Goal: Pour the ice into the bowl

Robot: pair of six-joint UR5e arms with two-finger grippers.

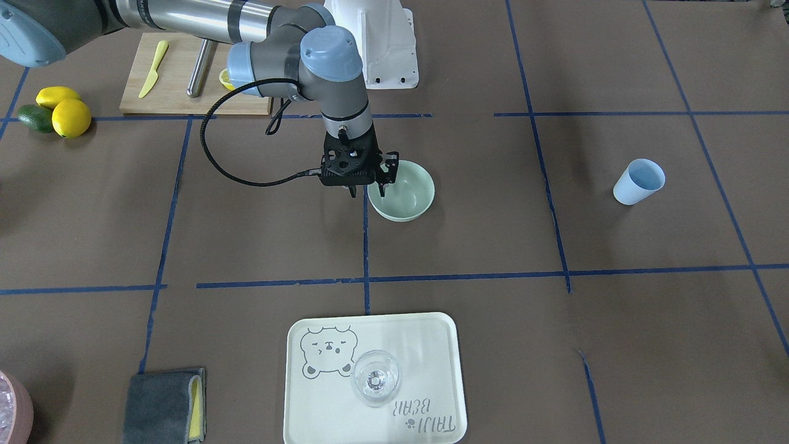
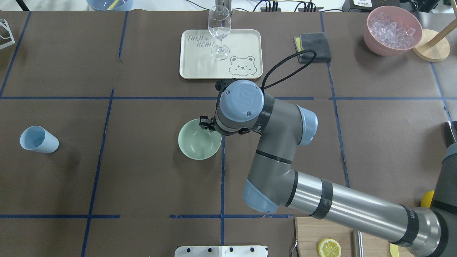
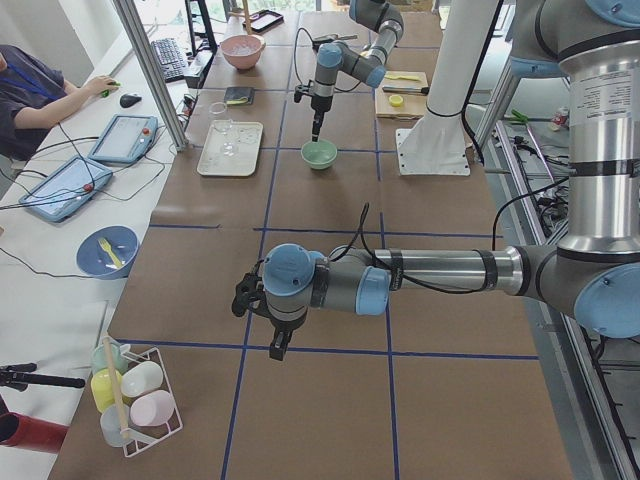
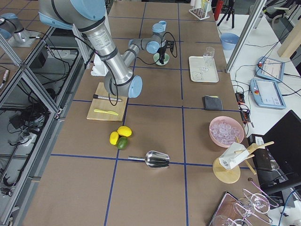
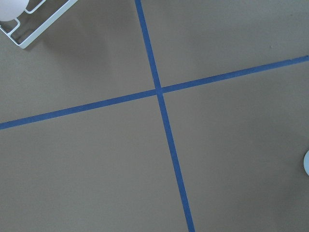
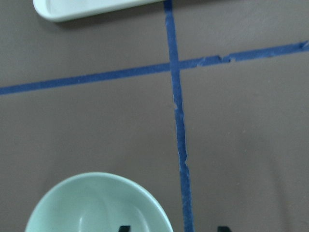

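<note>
Bowl (image 1: 407, 200), mint-green and holding no ice, sits mid-desk (image 1: 493, 246). Right gripper (image 1: 368, 192) hangs open astride its rim, gripping nothing; closing off-centre could tip the bowl. Left gripper (image 3: 277, 345): holding nothing; cannot tell whether it is open or closed.

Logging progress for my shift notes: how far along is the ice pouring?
Done: nothing; the bowl looks empty. In hand: the right gripper hangs at the bowl's rim, jaws open, holding nothing. Left: all the pouring; the blue cup sits apart, no gripper on it.
</note>
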